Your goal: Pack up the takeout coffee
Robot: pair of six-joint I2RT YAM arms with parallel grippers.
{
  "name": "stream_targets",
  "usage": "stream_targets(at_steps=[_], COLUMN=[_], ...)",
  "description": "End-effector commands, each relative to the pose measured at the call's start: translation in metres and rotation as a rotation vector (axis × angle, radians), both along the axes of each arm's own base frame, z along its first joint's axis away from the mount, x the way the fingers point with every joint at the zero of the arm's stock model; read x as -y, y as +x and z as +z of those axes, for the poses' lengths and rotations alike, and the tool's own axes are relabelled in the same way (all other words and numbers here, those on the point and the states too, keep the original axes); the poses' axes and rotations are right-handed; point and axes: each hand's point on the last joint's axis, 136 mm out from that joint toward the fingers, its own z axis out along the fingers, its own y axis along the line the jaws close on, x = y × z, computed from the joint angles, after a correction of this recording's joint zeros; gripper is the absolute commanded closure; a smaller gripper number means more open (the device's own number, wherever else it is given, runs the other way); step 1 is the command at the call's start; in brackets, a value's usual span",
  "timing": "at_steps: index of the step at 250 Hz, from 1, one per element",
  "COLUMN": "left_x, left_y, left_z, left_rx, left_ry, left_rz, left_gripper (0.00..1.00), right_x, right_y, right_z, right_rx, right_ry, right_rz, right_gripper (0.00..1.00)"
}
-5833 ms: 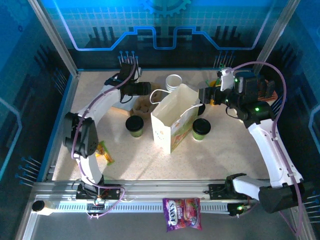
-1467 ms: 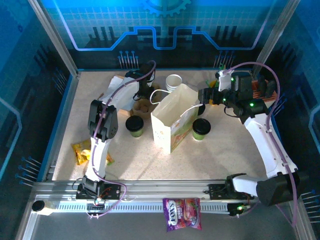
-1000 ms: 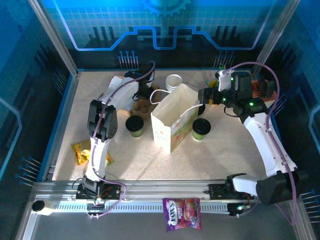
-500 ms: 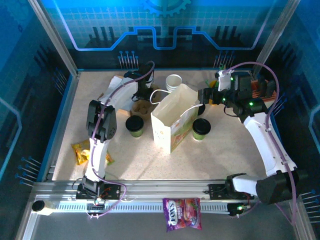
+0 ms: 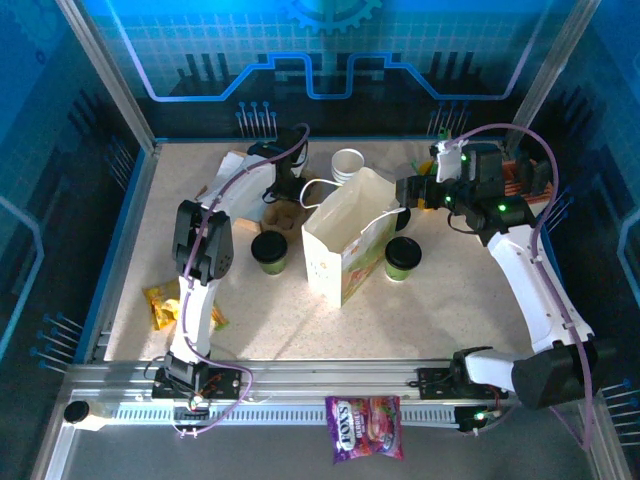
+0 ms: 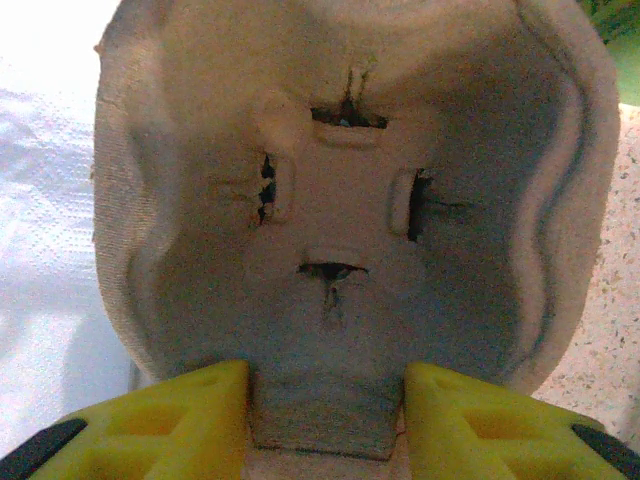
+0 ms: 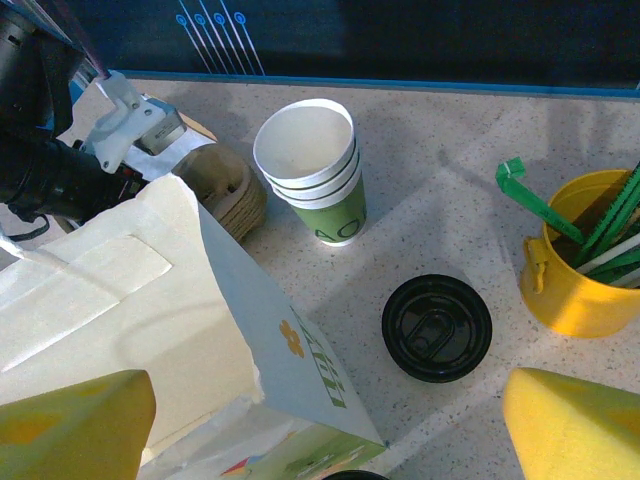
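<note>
Two takeout coffee cups with black lids stand either side of the flower-printed paper bag [image 5: 345, 245]: one on its left [image 5: 268, 250], one on its right [image 5: 402, 257]. My left gripper [image 5: 284, 192] points down onto a brown pulp cup carrier [image 5: 285, 213]. In the left wrist view the carrier's well [image 6: 340, 200] is close up, and the gripper [image 6: 325, 405] is part open astride a piece of its rim. My right gripper [image 5: 402, 195] hangs open at the bag's far right corner. Its yellow fingers [image 7: 75, 425] straddle the bag's top edge [image 7: 270, 330].
Stacked empty green-and-white cups [image 7: 315, 170] stand behind the bag. A loose black lid [image 7: 436, 327] lies beside a yellow cup of straws [image 7: 580, 270]. White paper [image 5: 232, 165] lies under the carrier. A yellow snack packet [image 5: 165, 305] lies front left, a pink candy pack [image 5: 365, 440] on the front rail.
Since several seconds ago the left arm has folded upright and brought its gripper down over the carrier. Over the last second nothing has visibly moved.
</note>
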Motion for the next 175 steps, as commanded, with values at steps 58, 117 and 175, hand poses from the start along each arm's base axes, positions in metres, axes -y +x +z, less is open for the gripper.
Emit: stream_targets(at_steps=[58, 117, 175], left_x=[-0.0059, -0.0087, -0.0102], left_y=[-0.0128, -0.0131, -0.0138], left_z=[0.0235, 0.0265, 0.0219], left_rx=[-0.001, 0.004, -0.002], left_ry=[-0.011, 0.001, 0.009], left_rz=[-0.002, 0.001, 0.005], left_gripper=[0.58, 0.58, 0.55], right_x=[0.0011, 0.0014, 0.0007], right_y=[0.0044, 0.0037, 0.0041], right_z=[-0.0008, -0.0001, -0.0022], right_rx=[0.007, 0.01, 0.004], right_ry=[0.007, 0.006, 0.009], right_rz=[0.008, 0.008, 0.01], right_gripper=[0.09, 0.09, 0.09])
